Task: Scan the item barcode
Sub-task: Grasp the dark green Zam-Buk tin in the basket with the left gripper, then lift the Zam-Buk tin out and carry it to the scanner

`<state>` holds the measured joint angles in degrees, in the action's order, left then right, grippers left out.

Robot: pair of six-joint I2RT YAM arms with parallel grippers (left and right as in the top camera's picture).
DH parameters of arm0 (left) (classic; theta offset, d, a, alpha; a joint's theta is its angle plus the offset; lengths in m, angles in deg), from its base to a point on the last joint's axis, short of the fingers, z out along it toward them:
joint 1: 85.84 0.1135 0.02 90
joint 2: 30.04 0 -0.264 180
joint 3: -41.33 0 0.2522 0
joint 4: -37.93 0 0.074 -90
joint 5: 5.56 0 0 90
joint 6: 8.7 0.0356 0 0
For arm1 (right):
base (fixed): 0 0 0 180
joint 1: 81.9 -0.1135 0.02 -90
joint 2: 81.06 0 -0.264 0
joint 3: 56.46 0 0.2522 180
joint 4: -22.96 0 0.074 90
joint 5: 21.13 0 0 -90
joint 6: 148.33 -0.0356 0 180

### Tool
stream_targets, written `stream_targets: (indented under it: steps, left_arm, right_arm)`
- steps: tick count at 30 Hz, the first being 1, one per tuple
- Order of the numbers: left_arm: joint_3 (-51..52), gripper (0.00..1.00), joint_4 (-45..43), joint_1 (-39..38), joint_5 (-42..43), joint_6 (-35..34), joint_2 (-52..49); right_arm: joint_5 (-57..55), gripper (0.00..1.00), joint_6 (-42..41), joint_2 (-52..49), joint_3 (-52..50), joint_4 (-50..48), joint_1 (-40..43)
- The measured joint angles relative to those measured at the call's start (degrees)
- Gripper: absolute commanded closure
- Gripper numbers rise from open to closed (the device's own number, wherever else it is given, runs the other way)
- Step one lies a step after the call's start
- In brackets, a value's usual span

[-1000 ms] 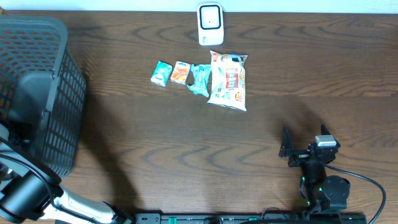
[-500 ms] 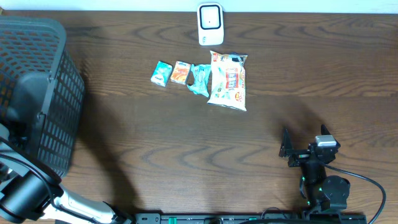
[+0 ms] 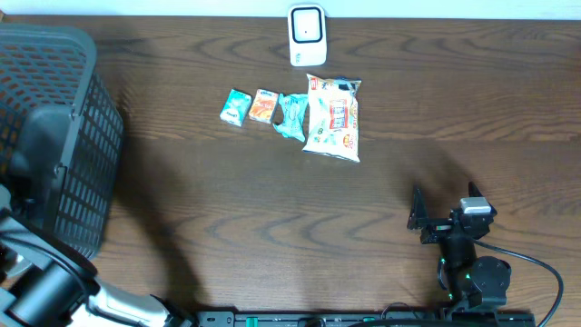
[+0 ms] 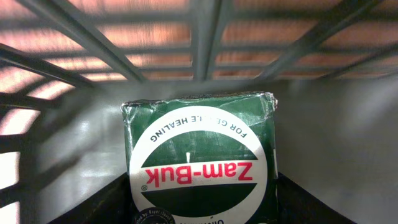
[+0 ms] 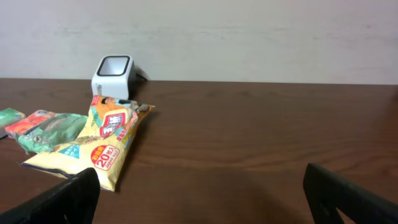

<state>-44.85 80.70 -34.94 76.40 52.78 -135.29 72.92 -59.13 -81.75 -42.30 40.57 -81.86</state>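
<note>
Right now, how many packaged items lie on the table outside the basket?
4, in a row near the scanner: teal box, orange packet, green wrapper, yellow snack bag. More may be hidden inside the basket.

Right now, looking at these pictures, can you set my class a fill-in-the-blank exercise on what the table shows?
1. The green box bears the brand name ____.
2. The basket that holds it stands on the robot's ____ side.
3. The scanner at the far edge is coloured ____.
4. The right hand is ____ and holds nothing.

Missing words: Zam-Buk; left; white; open.
</note>
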Motion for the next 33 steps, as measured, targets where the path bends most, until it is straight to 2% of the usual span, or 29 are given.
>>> stream_targets:
  steps: [5,16,22,27,33]
  left_arm:
    - [0.0,0.34,0.4,-0.4,3.7,0.0,8.2]
    - [0.0,0.34,-2.9,-7.7,21.0,0.0,24.9]
    - [0.0,0.35,-8.0,-13.0,24.1,-0.1,33.6]
    - [0.0,0.34,-8.7,-16.2,24.5,-1.9,39.9]
    - [0.1,0.35,-8.7,-27.0,25.8,-3.0,41.4]
  right_arm:
    - [0.0,0.01,0.0,0.0,0.0,0.0,0.0]
    - [0.0,0.01,0.0,0.0,0.0,0.0,0.0]
    - [0.0,0.01,0.0,0.0,0.0,0.0,0.0]
    - [0.0,0.01,0.0,0.0,0.0,0.0,0.0]
    - [0.0,0.01,0.0,0.0,0.0,0.0,0.0]
